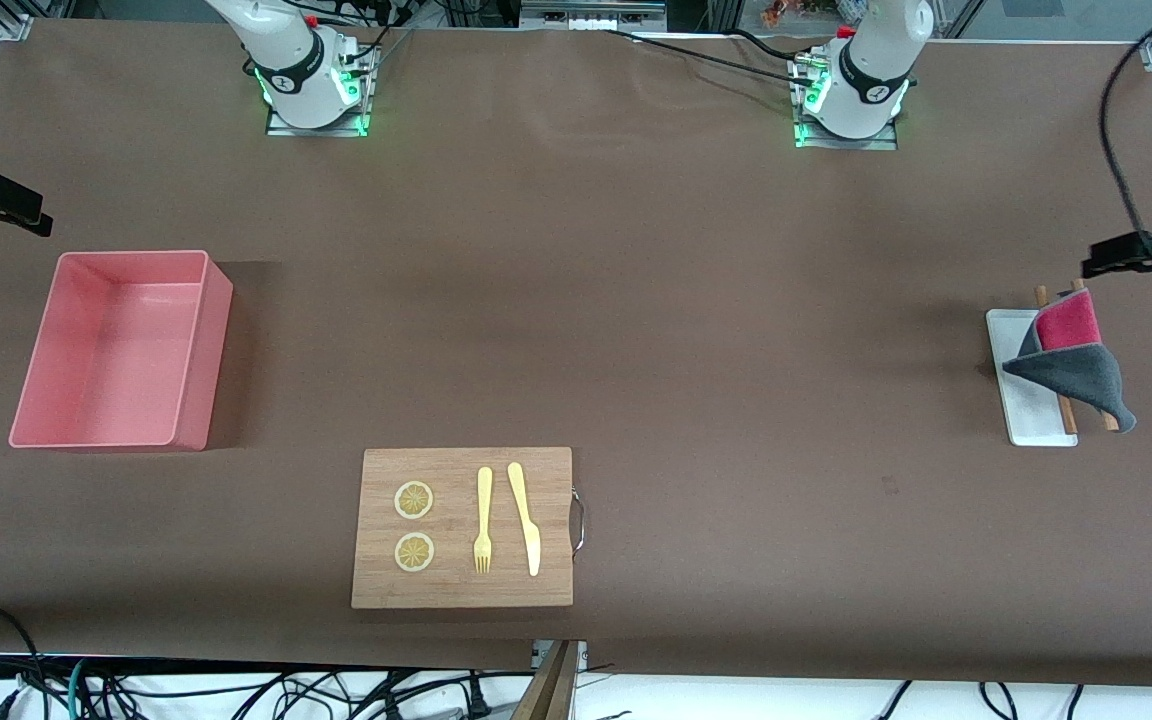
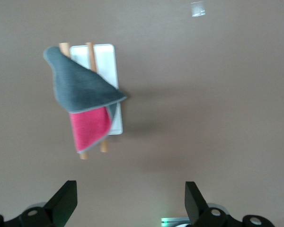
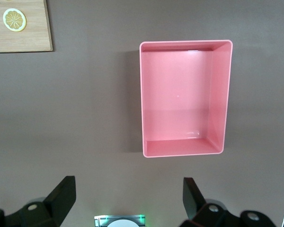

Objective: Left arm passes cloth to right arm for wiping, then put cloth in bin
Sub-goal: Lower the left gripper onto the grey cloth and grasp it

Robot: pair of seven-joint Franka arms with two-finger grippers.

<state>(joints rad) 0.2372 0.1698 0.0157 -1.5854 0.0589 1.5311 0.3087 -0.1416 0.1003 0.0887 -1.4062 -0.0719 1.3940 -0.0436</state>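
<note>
Cloth [image 1: 1071, 365]: draped over two wooden rods [image 1: 1064, 410] laid across a white tray [image 1: 1031, 415] at the left arm's end of the tabletop, about 3 o'clock in the front view. Grey side folded over, magenta face showing. Raised on the rods, probably so fingers can get under an edge.
Left end effector [image 2: 131, 201]: up in the air over bare tabletop just beside the tray; fingers wide apart, nothing held. Cloth sits at 10 o'clock in the left wrist view.
Right end effector [image 3: 128, 201]: high beside the pink bin [image 3: 219, 94]; fingers apart, empty. This arm looks to be waiting.
Bin: empty, about 9 o'clock in the front view.
Wooden board [image 1: 463, 590]: about 6 o'clock; carries two lemon slices [image 1: 414, 526], fork [image 1: 483, 520], knife [image 1: 525, 518].
Stage: pick-up not yet begun.
</note>
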